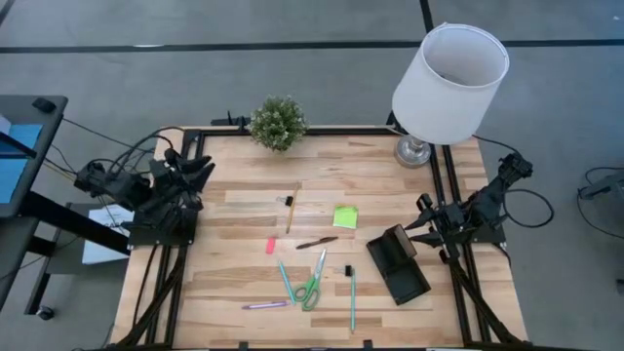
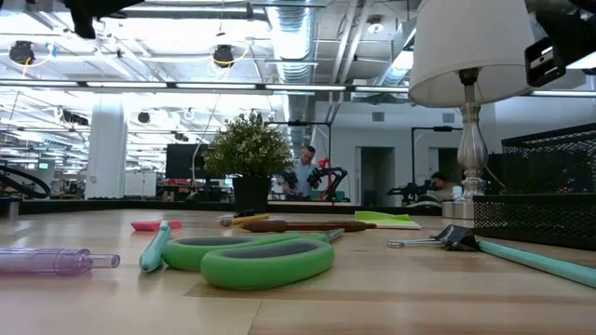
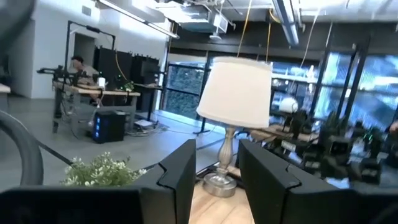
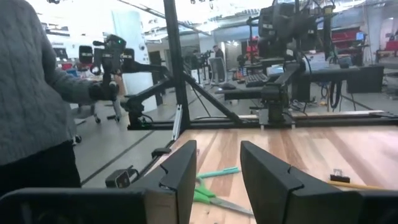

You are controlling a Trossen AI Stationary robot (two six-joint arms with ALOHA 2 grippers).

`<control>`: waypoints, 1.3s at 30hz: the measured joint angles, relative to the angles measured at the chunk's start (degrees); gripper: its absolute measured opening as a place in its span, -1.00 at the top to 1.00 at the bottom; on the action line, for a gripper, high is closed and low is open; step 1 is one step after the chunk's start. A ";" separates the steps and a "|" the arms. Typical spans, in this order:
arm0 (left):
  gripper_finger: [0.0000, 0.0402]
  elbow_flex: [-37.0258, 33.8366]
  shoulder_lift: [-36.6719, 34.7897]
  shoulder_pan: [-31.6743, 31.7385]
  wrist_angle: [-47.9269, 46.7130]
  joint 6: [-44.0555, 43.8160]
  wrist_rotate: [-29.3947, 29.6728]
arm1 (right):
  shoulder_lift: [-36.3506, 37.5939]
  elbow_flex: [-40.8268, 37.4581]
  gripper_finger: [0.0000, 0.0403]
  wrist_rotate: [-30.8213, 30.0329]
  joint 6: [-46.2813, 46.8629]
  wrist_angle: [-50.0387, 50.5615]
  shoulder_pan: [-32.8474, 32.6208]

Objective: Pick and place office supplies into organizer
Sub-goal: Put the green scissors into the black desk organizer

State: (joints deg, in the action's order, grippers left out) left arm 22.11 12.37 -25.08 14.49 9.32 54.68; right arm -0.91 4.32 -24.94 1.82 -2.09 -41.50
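Left fingers [image 3: 214,180]: moving high over the left edge of the desk [image 1: 244,210]; seen parted with a gap, nothing held.
Right fingers [image 4: 217,177]: moving, raised over the right side; parted likewise, nothing held.
Organizer [image 1: 398,264]: lower right of the high view, tilted, near the right arm; contents not discernible.
Sticky pad [image 1: 345,216]: centre right, just up-left of the organizer.
Scissors [image 1: 313,284]: lower centre, a teal pen [image 1: 286,282] just left.
Second teal pen [image 1: 352,297]: right of scissors, black clip [image 1: 346,271] at its upper end.
Purple pen [image 1: 264,305]: lower left of scissors.
Dark pen [image 1: 317,243]: centre.
Pencil [image 1: 292,208]: above the dark pen, upright in frame.
Eraser [image 1: 271,246]: left of centre.
Plant [image 1: 278,122], lamp [image 1: 448,83]: top edge of the desk.
Person [image 4: 34,93]: beside the desk in the right wrist view.
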 joint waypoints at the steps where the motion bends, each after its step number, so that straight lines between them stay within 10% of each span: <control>1: 0.44 0.00 1.01 0.00 1.04 0.78 -0.01 | 0.00 0.00 0.41 -0.24 -1.39 0.12 0.01; 11: 0.44 4.33 8.86 -0.02 7.93 -10.63 -0.28 | -0.89 2.16 0.41 -12.98 -7.44 -31.31 4.56; 19: 0.44 4.59 8.95 1.13 10.47 -12.18 1.55 | -12.98 17.79 0.41 -6.34 -7.17 -23.26 7.64; 27: 0.44 4.53 9.06 1.09 -9.05 -32.04 4.90 | -30.39 36.04 0.41 -6.85 -6.48 -14.27 11.51; 33: 0.44 4.52 9.91 1.09 -22.21 -52.80 -2.69 | -37.68 41.02 0.41 -6.61 -5.85 -14.28 12.02; 39: 0.44 4.51 13.84 1.09 -20.86 -49.80 -9.85 | -44.54 41.61 0.41 -10.32 -5.04 -13.48 13.47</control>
State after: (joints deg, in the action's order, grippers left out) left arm 26.62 26.21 -23.99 -6.38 -40.48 44.83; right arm -45.44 45.93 -35.26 -3.22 -15.57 -28.03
